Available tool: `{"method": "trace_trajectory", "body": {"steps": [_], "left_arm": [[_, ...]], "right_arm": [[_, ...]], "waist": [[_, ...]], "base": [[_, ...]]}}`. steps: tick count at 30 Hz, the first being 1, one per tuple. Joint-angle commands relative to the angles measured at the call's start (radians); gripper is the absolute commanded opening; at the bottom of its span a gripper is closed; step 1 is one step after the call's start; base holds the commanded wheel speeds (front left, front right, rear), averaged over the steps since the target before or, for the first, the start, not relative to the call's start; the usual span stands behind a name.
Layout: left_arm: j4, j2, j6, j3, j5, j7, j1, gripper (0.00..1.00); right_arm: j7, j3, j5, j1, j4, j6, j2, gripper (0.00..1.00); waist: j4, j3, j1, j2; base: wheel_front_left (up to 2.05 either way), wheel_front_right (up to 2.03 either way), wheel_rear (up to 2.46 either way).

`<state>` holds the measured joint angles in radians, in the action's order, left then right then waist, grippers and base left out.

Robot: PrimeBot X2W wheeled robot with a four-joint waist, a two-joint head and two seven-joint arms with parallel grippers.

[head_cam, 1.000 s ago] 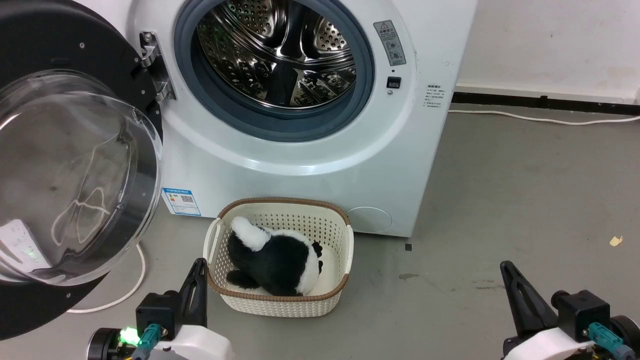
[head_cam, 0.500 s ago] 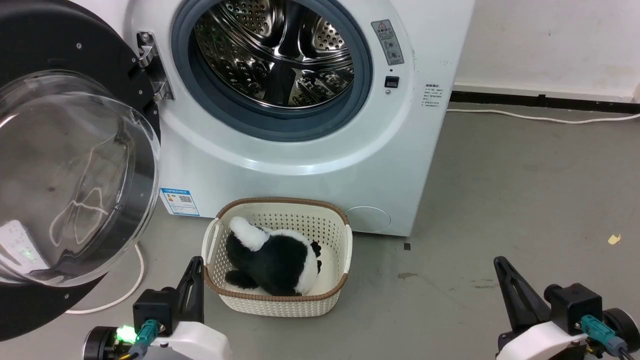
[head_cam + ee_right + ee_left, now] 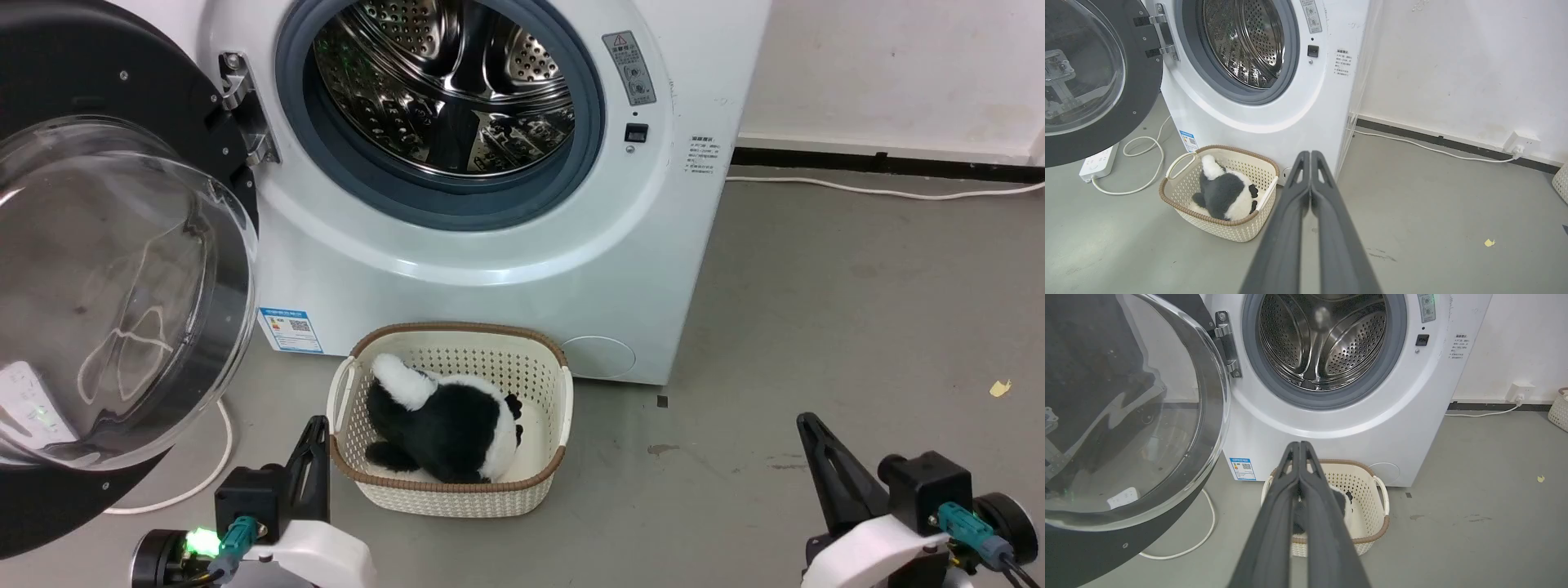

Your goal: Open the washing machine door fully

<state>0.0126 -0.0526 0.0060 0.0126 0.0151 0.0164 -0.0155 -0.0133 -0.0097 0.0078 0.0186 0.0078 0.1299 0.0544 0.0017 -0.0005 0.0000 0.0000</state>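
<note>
you look all but finished: the washing machine door stands swung wide on its hinge, left of the washing machine drum, while your left gripper and right gripper, both pinched closed and empty, touch nothing.

The grey floor carries the white washing machine at the back. Just in front of it stands a cream basket with a brown rim. Left of the basket a white cable loops across the floor to a white power strip. A small yellow scrap lies well apart on the right, and a dark stain marks the floor near the basket.
</note>
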Motion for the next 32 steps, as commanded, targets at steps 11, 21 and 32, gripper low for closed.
{"method": "trace_trajectory", "body": {"steps": [11, 21, 32], "left_arm": [[-0.013, 0.002, -0.006, -0.013, -0.015, -0.016, 0.015, 0.0], [-0.013, 0.002, -0.006, -0.013, -0.015, -0.016, 0.015, 0.0], [-0.013, 0.002, -0.006, -0.013, -0.015, -0.016, 0.015, 0.0]], "right_arm": [[0.013, 0.01, -0.008, -0.019, -0.008, 0.001, -0.004, 0.0], [0.013, 0.01, -0.008, -0.019, -0.008, 0.001, -0.004, 0.0], [0.013, 0.01, -0.008, -0.019, -0.008, 0.001, -0.004, 0.0]], "waist": [[-0.002, 0.001, 0.0, 0.0], [-0.002, 0.001, 0.0, 0.0], [-0.002, 0.001, 0.0, 0.0]], "base": [[0.0, 0.0, 0.0], [0.0, 0.0, 0.0], [0.0, 0.0, 0.0]]}}
